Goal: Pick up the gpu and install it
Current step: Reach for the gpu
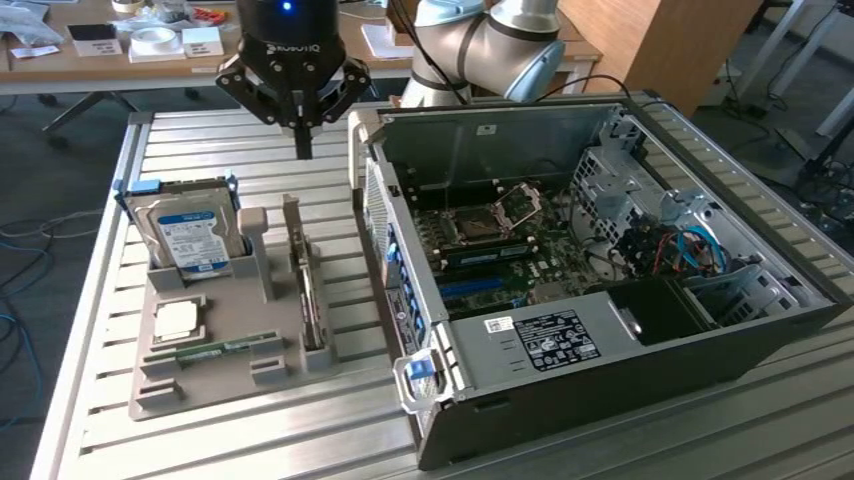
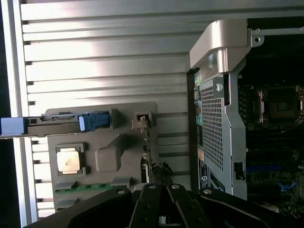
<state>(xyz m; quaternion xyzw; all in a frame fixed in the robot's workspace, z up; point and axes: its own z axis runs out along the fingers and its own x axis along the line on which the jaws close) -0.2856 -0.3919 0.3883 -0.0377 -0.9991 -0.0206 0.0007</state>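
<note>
The gpu [image 1: 310,292] stands on its edge in a slot of the grey holder [image 1: 200,388] on the slatted table, to the exterior view's left of the open computer case [image 1: 747,345]. From the wrist view I look down on the gpu's thin top edge [image 2: 148,154], its pale metal bracket at one end. My gripper [image 1: 304,148] hangs above the holder, well above the card. Its fingers meet at a point with nothing between them. In the wrist view my gripper [image 2: 160,184] sits over the card's lower end.
The holder also carries an upright blue-labelled hard drive [image 1: 194,238], a CPU [image 1: 178,320] and a green RAM stick [image 1: 220,350]. The case lies on its side with the motherboard [image 1: 514,265] exposed. A cluttered desk [image 1: 147,45] stands behind the table.
</note>
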